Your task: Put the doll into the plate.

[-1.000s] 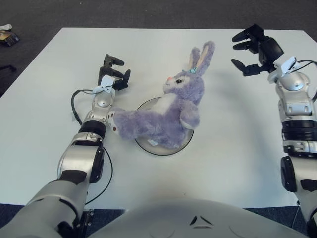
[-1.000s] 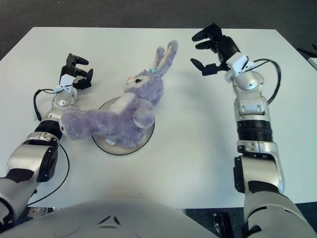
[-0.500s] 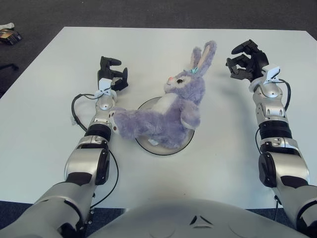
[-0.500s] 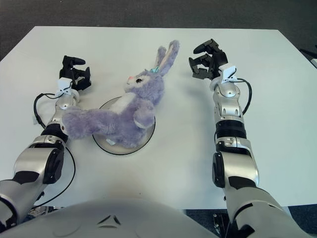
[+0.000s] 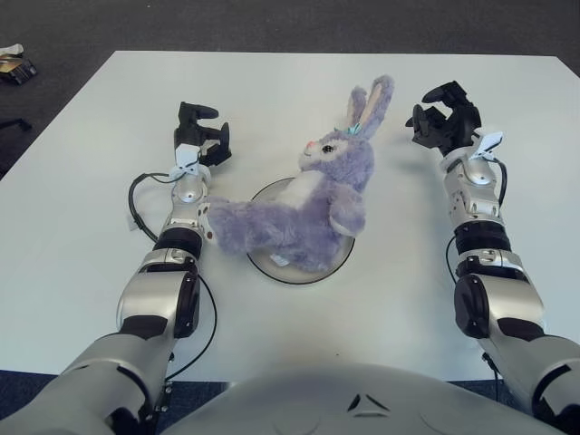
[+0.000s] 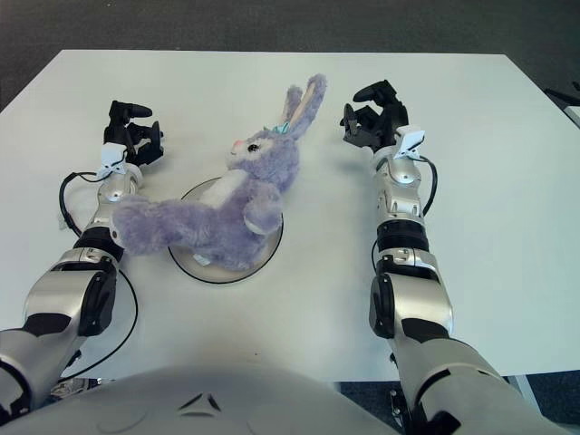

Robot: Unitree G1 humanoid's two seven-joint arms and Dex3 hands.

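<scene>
Both hands hold nothing, my left hand (image 5: 201,145) and right hand (image 5: 444,122) loosely curled. I see the fluffy purple bunny doll (image 5: 304,210) lying across the round clear plate (image 5: 299,272); its legs hang over and touch my left wrist, so moving could drag it off.

You have a fuzzy lavender plush rabbit doll (image 5: 308,213), long shaggy pile, soft and matt, with a smoother white plush chest. Under it sits a round pale plate (image 5: 272,265), smooth with a slight sheen, rim looks glazed or plastic; can't tell which. The white table (image 5: 82,227) is smooth, matt, laminate-like. Your arms are brushed silver metal shells with a satin gloss and black matt plastic joint bands. The left hand (image 5: 201,145) and right hand (image 5: 442,127) are black matt plastic, fingers curled. A thin black rubbery cable (image 5: 136,199) loops off the left forearm. Dark floor (image 5: 272,23) looks like rough carpet.
</scene>
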